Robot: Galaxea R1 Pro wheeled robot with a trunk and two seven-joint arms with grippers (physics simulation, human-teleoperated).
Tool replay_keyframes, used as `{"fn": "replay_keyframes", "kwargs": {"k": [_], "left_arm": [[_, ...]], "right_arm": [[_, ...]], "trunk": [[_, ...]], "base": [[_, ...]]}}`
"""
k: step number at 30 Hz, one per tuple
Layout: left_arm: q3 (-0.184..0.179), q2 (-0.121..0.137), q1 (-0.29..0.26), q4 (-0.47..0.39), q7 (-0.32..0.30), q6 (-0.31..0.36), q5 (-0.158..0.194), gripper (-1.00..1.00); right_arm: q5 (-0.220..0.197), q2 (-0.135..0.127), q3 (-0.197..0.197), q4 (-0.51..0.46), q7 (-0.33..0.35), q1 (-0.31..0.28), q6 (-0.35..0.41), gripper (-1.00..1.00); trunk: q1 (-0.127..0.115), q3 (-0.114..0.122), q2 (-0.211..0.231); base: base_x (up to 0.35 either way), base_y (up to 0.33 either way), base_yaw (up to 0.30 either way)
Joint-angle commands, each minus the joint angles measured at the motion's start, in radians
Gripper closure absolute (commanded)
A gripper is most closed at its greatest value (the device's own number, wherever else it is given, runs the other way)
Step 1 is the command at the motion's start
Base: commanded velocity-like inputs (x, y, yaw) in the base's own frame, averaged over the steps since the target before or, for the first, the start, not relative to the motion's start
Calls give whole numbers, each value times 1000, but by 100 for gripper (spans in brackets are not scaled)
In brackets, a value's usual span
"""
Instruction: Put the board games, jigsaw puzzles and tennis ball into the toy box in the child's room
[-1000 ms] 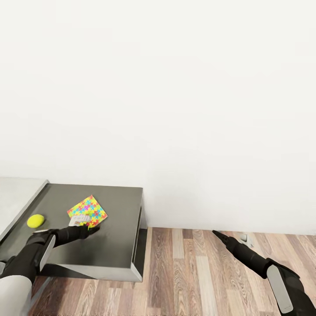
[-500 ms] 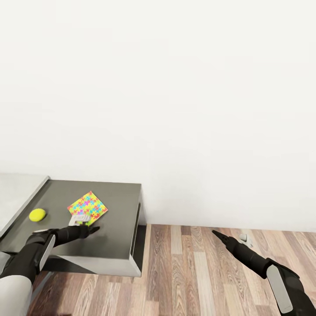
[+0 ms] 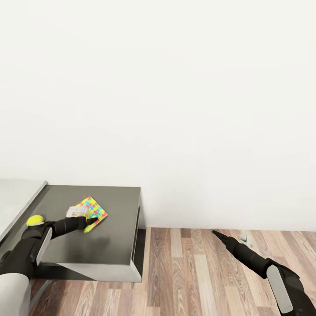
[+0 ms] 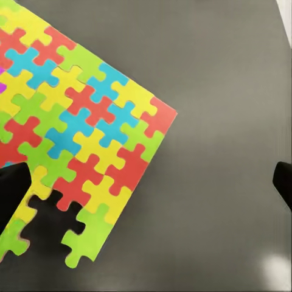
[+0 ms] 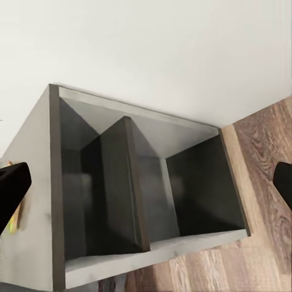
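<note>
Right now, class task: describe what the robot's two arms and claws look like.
Both arms are matte black with a pale grey panel along the forearm. The left claw and the right claw are black and taper to thin pointed fingers. A white-grey block sits by the left wrist.

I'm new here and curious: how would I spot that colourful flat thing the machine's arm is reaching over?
Find the dark grey table against the white wall. On its top, just ahead of the left pincer, lies the jigsaw puzzle. It is a thin flat sheet of interlocking yellow, red, cyan and green pieces, unlike the plain round yellow-green tennis ball nearby.
</note>
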Motion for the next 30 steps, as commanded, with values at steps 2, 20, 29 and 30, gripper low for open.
{"fn": "replay_keyframes", "kwargs": {"k": [2,20,29,30], "left_arm": [[4,0,-1,-3,-7,7,-5,-100],[4,-1,-1,-5,-1,12,-10,-100],[4,-1,-1,-5,8,13,-11,-100],[4,-1,-1,-5,8,13,-11,-100]], "right_arm": [[-3,0,-2,0,1,-1,7,-100],[-3,0,-2,1,1,-1,7,-100],[-3,1,-2,1,1,-1,7,-100],[-3,1,-2,1,1,-1,7,-100]], "trunk": [[1,1,-2],[1,12,-2],[1,12,-2],[1,12,-2]], "base": [[38,61,-73],[7,117,-26],[31,163,0],[139,124,0]]}}
